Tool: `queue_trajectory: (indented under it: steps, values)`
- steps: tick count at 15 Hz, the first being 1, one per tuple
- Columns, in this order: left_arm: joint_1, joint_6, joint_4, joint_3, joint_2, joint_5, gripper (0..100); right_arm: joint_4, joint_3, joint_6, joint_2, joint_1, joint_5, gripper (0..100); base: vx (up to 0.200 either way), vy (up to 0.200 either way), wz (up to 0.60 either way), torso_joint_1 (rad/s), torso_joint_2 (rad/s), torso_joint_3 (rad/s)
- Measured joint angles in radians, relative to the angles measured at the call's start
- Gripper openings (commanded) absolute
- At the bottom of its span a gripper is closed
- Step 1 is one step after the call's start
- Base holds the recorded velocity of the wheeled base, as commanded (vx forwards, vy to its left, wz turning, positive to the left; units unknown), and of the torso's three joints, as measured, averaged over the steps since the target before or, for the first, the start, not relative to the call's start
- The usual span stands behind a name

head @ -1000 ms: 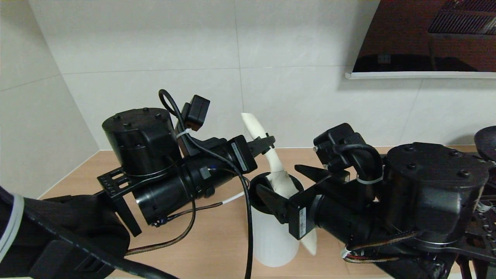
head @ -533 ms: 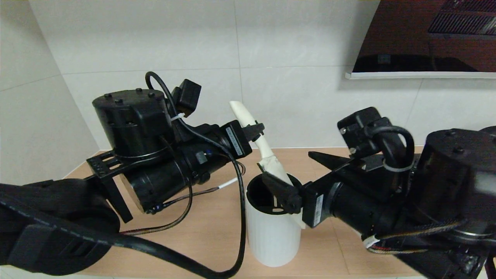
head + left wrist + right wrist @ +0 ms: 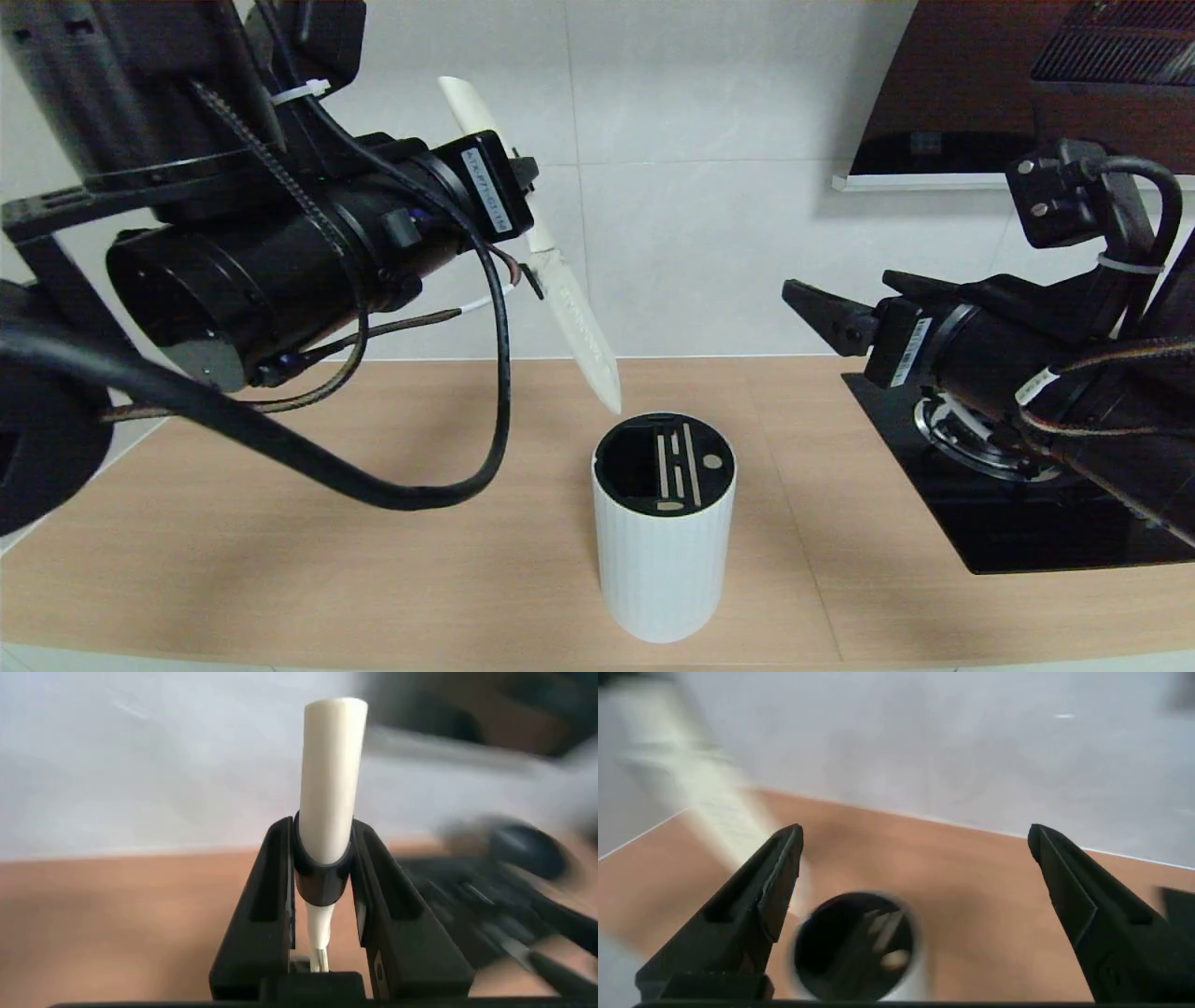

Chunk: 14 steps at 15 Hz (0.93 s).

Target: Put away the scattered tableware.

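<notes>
A white knife (image 3: 571, 317) hangs tilted in the air, tip down, just above and left of the white cylindrical holder (image 3: 663, 560). My left gripper (image 3: 521, 191) is shut on its handle, and the handle end (image 3: 332, 765) sticks out past the gripper (image 3: 322, 849). The holder stands upright on the wooden counter (image 3: 373, 560), and its black slotted top is empty. My right gripper (image 3: 826, 315) is open with nothing in it, to the right of the holder and higher. In the right wrist view the holder (image 3: 850, 952) lies below the open gripper (image 3: 915, 838), and the knife (image 3: 701, 784) is a blur.
A black stove (image 3: 980, 523) with a burner is set into the counter at the right. A dark range hood (image 3: 1027, 93) hangs on the tiled wall above it. Bare counter lies left of and in front of the holder.
My left gripper has risen up and to the left with the knife, whose blade is now above the holder's top. The right gripper has drawn back to the right and upward, away from the holder.
</notes>
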Motion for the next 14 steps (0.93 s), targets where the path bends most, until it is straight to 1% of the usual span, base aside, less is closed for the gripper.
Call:
queue_trajectory:
  steps: [1, 3, 4, 5, 7, 8, 10, 11, 14]
  values:
    - [-0.021, 0.017, 0.001, -0.001, -0.002, 0.056, 0, 0.0, 0.0, 0.0, 0.001, -0.012, 0.001, 100, 0.0, 0.0, 0.0, 0.0, 0.0, 0.0]
    - [-0.09, 0.066, -0.008, 0.0, 0.007, 0.186, 0, 0.001, 0.002, -0.001, 0.009, -0.023, 0.001, 100, 0.0, 0.0, 0.0, 0.0, 0.0, 0.0]
    - [-0.113, 0.088, -0.014, 0.011, 0.016, 0.224, 0, 0.001, 0.004, -0.001, 0.015, -0.024, 0.001, 100, 0.0, 0.0, 0.0, 0.0, 0.0, 0.0]
    - [-0.131, 0.102, -0.028, 0.019, 0.028, 0.248, 0, 0.001, 0.004, -0.001, 0.019, -0.026, 0.001, 100, 0.0, 0.0, 0.0, 0.0, 0.0, 0.0]
    - [-0.149, 0.116, -0.086, 0.033, 0.059, 0.267, 0, 0.001, 0.005, -0.001, 0.026, -0.026, 0.001, 100, 0.0, 0.0, 0.0, 0.0, 0.0, 0.0]
    - [-0.153, 0.131, -0.116, 0.044, 0.077, 0.27, 0, 0.001, 0.005, -0.001, 0.027, -0.026, 0.0, 100, 0.0, 0.0, 0.0, 0.0, 0.0, 0.0]
    - [-0.156, 0.173, -0.204, 0.068, 0.109, 0.272, 0, 0.001, 0.006, -0.002, 0.029, -0.026, 0.0, 100, 0.0, 0.0, 0.0, 0.0, 0.0, 0.0]
    - [-0.157, 0.184, -0.222, 0.078, 0.124, 0.272, 0, 0.001, 0.006, -0.007, 0.03, -0.026, 0.0, 100, 0.0, 0.0, 0.0, 0.0, 0.0, 0.0]
    - [-0.165, 0.187, -0.239, 0.091, 0.156, 0.273, 0, -0.001, 0.009, -0.015, 0.037, -0.026, 0.0, 100, 0.0, 0.0, 0.0, 0.0, 0.0, 0.0]
